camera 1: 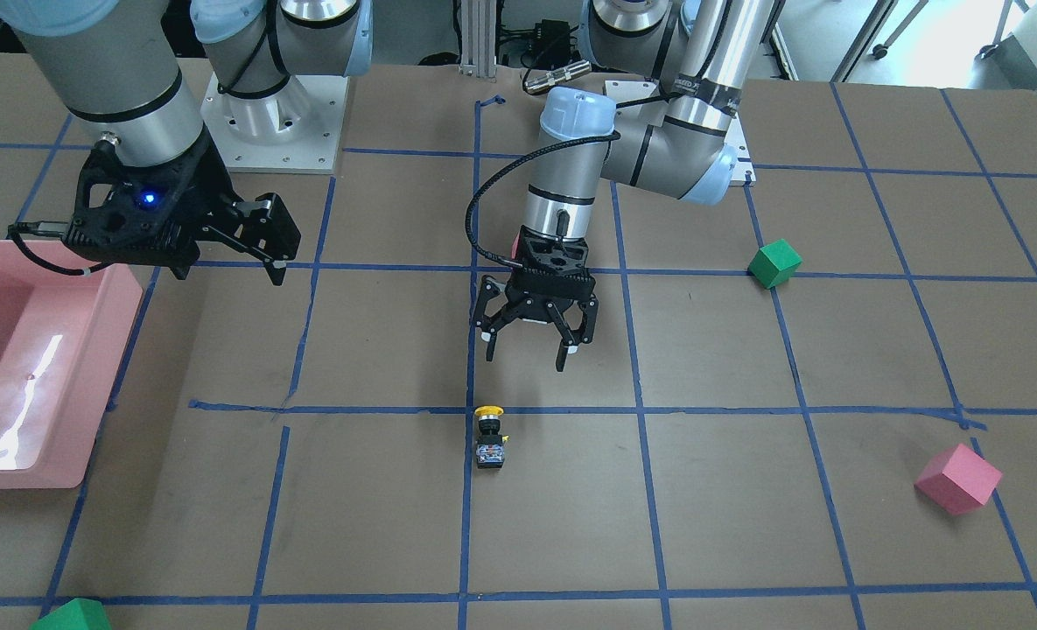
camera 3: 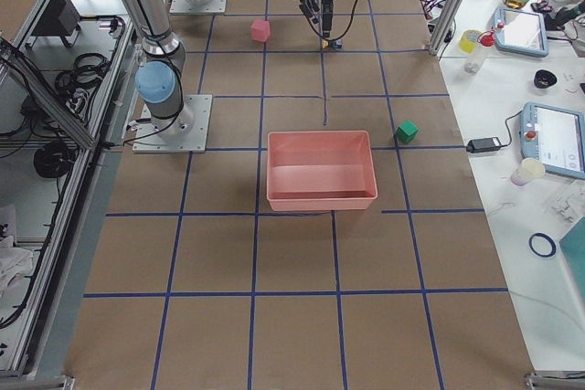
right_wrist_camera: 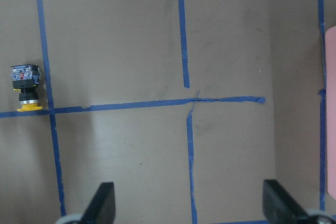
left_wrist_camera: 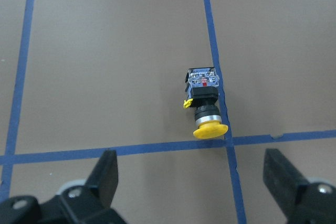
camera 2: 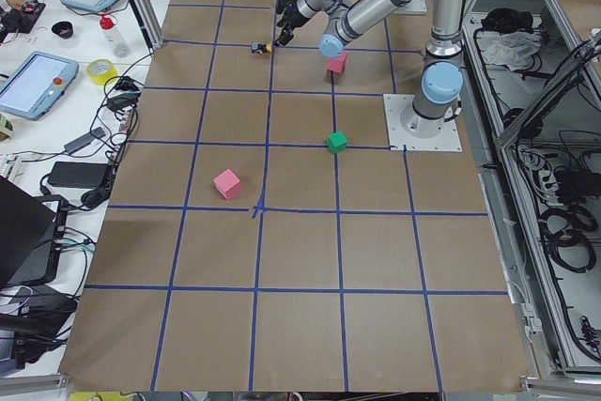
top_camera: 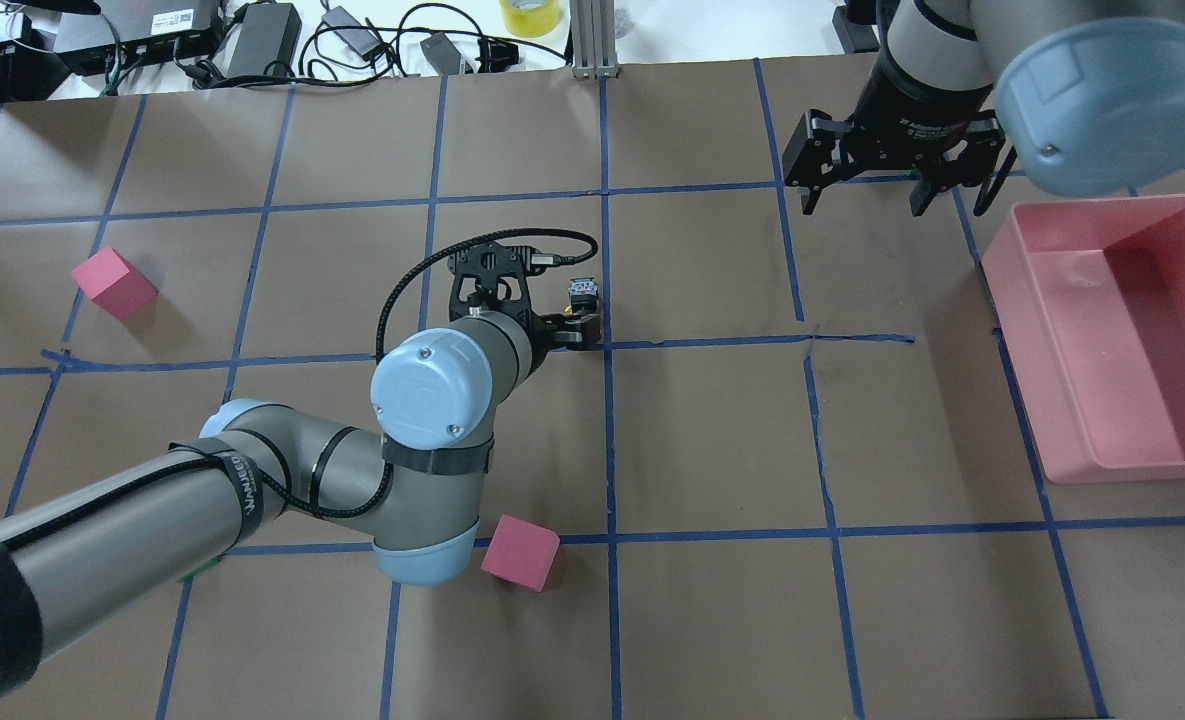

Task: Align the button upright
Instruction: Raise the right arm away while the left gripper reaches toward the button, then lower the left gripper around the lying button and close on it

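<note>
Button lies sideways; left hand spread.

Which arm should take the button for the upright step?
Left. Its open tool hovers close to the button, which lies on its side by a tape line, framed in the left wrist view. The right tool, also open, sits off beside the pink bin, farther away.

- I see the button lying on its side on the tabletop, not upright.
- It has a yellow mushroom cap, a black body and a grey-white contact block with a small red mark.
- Its cap points toward the robot's side, and its body lies just beside a blue tape line.
</note>
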Controlling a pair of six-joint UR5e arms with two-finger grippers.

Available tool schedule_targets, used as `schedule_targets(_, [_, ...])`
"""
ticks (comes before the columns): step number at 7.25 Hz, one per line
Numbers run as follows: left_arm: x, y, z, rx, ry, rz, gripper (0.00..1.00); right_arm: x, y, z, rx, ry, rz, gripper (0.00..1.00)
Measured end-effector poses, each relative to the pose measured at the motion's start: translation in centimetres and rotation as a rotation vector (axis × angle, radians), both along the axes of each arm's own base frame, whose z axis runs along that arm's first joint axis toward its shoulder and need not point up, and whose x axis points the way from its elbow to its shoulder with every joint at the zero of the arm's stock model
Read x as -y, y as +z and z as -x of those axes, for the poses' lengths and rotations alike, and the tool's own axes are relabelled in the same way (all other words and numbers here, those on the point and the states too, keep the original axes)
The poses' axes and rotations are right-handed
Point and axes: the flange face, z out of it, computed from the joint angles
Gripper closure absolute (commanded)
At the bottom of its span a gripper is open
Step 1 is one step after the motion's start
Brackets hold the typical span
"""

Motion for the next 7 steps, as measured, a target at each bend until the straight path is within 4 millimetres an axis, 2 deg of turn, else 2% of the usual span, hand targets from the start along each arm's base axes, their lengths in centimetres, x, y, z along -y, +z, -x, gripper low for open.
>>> schedule_targets(3, [-0.3, -3.7, 3.6, 0.033, 0.076, 0.019, 0.13, -1.1, 1.2, 0.2, -0.002, -0.003, -0.006, 0.0])
schedule_targets(4, [-0.5, -4.9, 4.6, 0.038, 0.085, 0.023, 0.17, -1.4, 1.5, 0.3, -0.005, 0.0, -0.003, 0.0])
schedule_targets(6, [-0.4, -7.1, 5.4, 0.035, 0.089, 0.038, 0.2, -1.8, 2.1, 0.3, -0.01, 0.003, 0.007, 0.0])
schedule_targets(7, [0.3, -7.7, 5.9, 0.025, 0.087, 0.054, 0.2, -1.9, 2.2, 0.4, -0.012, 0.003, 0.009, 0.0])
